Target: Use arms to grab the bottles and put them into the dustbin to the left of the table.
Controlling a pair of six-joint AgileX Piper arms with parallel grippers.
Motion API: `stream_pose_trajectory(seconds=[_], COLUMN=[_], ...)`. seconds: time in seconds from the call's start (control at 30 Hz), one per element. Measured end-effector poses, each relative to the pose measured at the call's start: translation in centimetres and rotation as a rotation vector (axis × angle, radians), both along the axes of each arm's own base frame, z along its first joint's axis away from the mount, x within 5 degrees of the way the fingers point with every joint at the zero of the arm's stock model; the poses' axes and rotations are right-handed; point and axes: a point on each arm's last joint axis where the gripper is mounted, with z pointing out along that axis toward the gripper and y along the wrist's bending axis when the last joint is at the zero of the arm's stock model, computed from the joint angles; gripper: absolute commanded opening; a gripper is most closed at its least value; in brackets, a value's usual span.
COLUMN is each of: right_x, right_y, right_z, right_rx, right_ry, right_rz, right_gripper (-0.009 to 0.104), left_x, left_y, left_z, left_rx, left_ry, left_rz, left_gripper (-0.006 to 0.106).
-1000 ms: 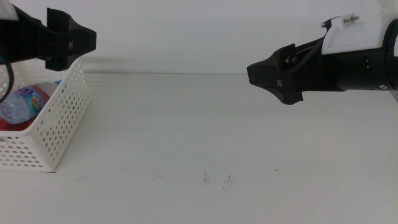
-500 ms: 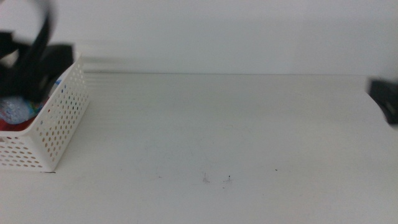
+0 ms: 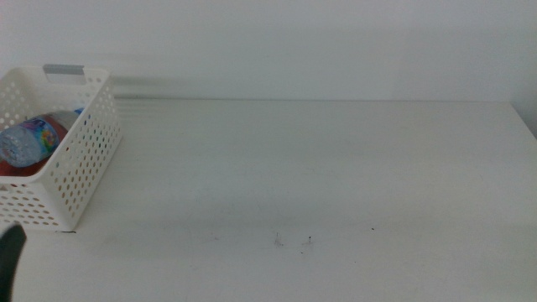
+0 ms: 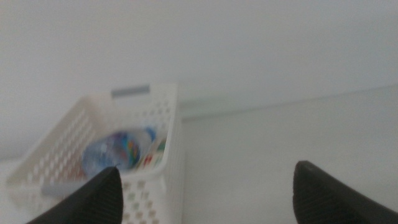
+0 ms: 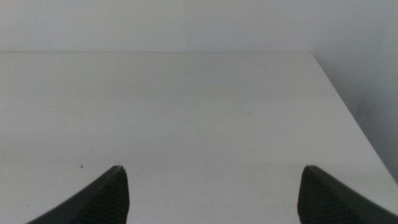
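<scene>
Bottles in the bin [image 3: 80, 159], at the worktop's [image 3: 319, 168] left end: water bottle [image 3: 23, 140] lying on top, something red [image 3: 17, 168] beneath it. Wrist view shows the same bottle [image 4: 115, 149] inside the bin [image 4: 171, 149].

Left gripper [image 4: 208, 193]: jaws spread wide, empty, touching nothing, just off the bin's near corner; a dark tip [image 3: 10, 252] shows there in the middle view.

Right gripper [image 5: 211, 193]: wide apart, empty, over bare worktop [image 5: 186, 106] far from the bin, right edge close by.
</scene>
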Motion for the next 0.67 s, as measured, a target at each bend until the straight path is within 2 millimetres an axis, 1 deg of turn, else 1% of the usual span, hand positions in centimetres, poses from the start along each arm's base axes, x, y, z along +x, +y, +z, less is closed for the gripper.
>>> stream_pose_trajectory(seconds=[0.07, 0.17, 0.33, 0.4, 0.67], right_x=[-0.2, -0.4, -0.4, -0.4, -0.4], right_y=[0.0, 0.0, -0.1, -0.1, -0.1], right_z=[-0.8, -1.3, -1.6, -1.6, -1.6], right_rx=[0.000, -0.001, -0.008, -0.013, -0.017], right_ry=[-0.010, -0.020, -0.017, -0.015, -0.017], right_rz=[-0.003, -0.002, -0.004, -0.004, -0.004], right_gripper=[0.086, 0.086, 0.086, 0.086, 0.086], left_x=[0.0, 0.0, 0.2, 0.3, 0.3], left_y=[0.1, 0.2, 0.3, 0.4, 0.4], left_z=[-1.7, -3.8, -6.1, -6.6, -7.0], left_rx=[-0.006, -0.025, -0.034, -0.034, -0.037], left_ry=[0.014, 0.039, 0.085, 0.091, 0.112], left_rz=[0.025, 0.050, 0.076, 0.085, 0.085], left_gripper=[0.094, 0.094, 0.094, 0.094, 0.094])
